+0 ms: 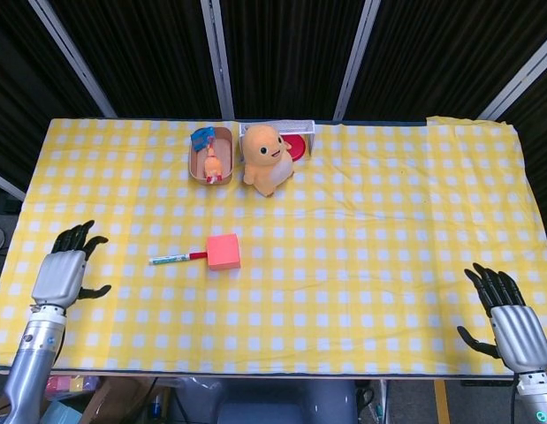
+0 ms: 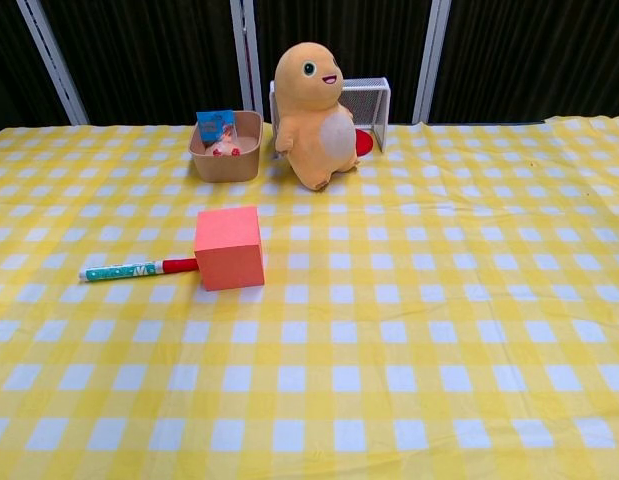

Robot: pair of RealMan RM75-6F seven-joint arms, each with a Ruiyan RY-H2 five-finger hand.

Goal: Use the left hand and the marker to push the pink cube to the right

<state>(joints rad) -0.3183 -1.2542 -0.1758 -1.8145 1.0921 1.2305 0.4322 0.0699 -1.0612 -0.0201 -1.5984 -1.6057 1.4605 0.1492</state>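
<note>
A pink cube (image 1: 224,251) (image 2: 229,247) sits on the yellow checked cloth, left of centre. A marker (image 1: 178,258) (image 2: 136,269) with a teal-and-white barrel and red cap lies flat just left of it, its red end touching the cube. My left hand (image 1: 64,271) hovers at the table's near left, well left of the marker, fingers spread and holding nothing. My right hand (image 1: 509,318) stays at the near right corner, fingers apart and empty. Neither hand appears in the chest view.
An orange plush figure (image 1: 267,158) (image 2: 311,112) stands at the back centre. Left of it is a tan oval tub (image 1: 211,155) (image 2: 227,146) with small toys. Behind it is a white toy goal with a net, holding something red.
</note>
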